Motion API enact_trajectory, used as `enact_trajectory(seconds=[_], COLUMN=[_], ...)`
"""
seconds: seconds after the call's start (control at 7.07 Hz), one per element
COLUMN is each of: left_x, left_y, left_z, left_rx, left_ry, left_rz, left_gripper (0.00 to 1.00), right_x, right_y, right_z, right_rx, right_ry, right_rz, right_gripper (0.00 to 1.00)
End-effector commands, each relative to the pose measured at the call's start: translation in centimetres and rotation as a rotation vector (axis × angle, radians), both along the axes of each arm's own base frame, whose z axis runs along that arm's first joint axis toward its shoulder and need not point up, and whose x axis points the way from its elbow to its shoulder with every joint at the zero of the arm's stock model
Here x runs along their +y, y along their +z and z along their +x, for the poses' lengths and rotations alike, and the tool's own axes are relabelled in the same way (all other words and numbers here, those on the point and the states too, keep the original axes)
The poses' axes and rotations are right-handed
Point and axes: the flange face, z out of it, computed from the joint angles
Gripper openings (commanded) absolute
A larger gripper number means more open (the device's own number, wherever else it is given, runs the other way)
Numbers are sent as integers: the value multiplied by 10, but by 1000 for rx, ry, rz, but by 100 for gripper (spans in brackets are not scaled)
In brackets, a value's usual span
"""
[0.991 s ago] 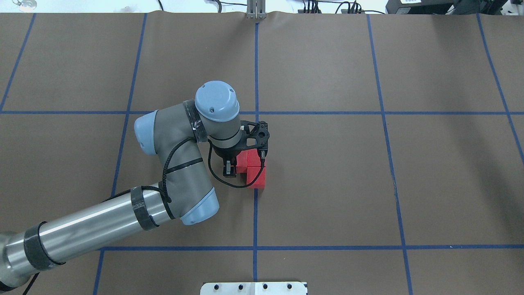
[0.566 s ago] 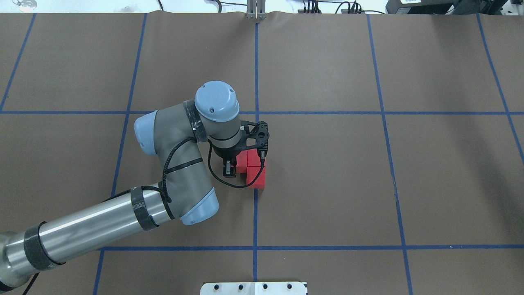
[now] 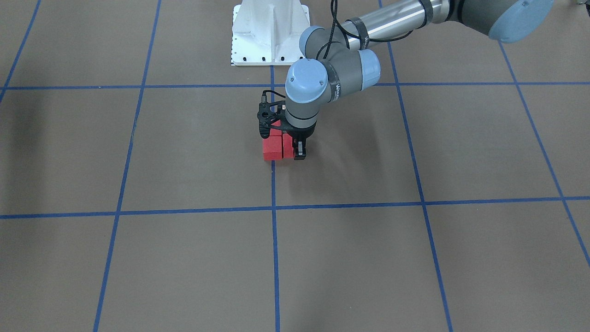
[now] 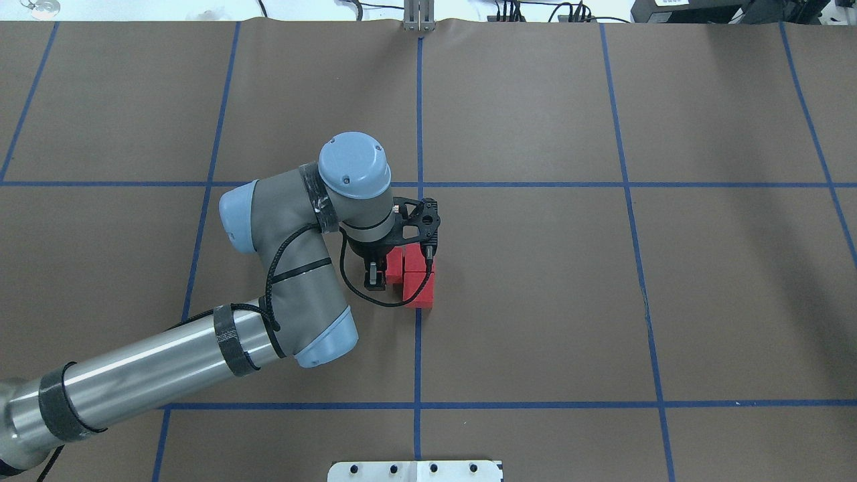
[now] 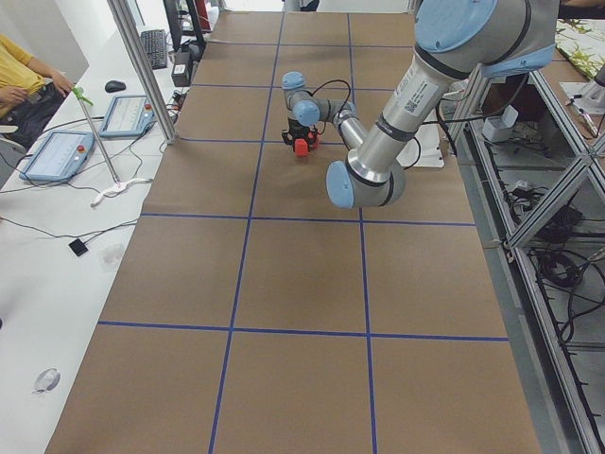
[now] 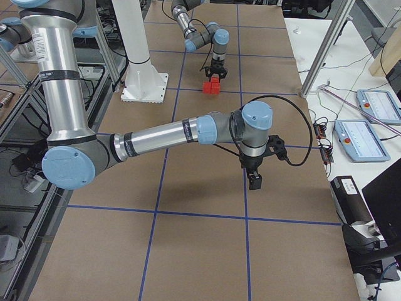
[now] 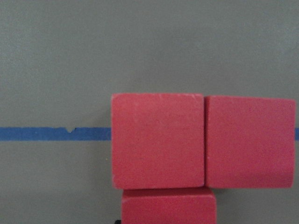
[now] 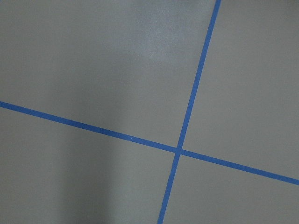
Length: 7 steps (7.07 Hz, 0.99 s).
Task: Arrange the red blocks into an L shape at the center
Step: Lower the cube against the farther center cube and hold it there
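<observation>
Three red blocks (image 4: 418, 278) sit flush in an L on the brown floor, on a blue tape line (image 4: 418, 348). They also show in the front view (image 3: 273, 147), the left side view (image 5: 302, 147), the right side view (image 6: 212, 86) and, close up, the left wrist view (image 7: 158, 140). My left gripper (image 4: 375, 276) stands down at floor level against the outer side of the L's short-arm block (image 3: 288, 148). Its fingers (image 3: 299, 152) are partly open and hold nothing. My right gripper (image 6: 255, 182) hangs over bare floor far from the blocks. I cannot tell whether it is open or shut.
The white robot base plate (image 3: 269, 32) lies behind the blocks, toward the robot. My right arm (image 6: 188, 132) stretches low over the floor on my right side. Benches with tablets (image 6: 376, 135) and an operator (image 5: 19, 76) line the far edge.
</observation>
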Motion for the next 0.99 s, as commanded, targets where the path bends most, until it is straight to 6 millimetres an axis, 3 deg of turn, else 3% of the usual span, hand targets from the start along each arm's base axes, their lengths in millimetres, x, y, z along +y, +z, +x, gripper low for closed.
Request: enact_trajectory(seconds=[0.0,0.28,0.57,0.85], left_x=[-1,-4,-4,-2], left_y=[0,-1,-7,-13], left_z=[0,-4,-9,-14], left_rx=[0,0,9,21], left_ry=[-1,-7,-45,-66], left_rz=[0,0,-31,-39], left_gripper=[70,78,99,100], right_x=[0,0,0,0], right_y=[0,0,0,0], right_z=[0,0,0,0], right_rx=[0,0,0,0], right_ry=[0,0,0,0], right_rz=[0,0,0,1], right_gripper=[100,99,100,100])
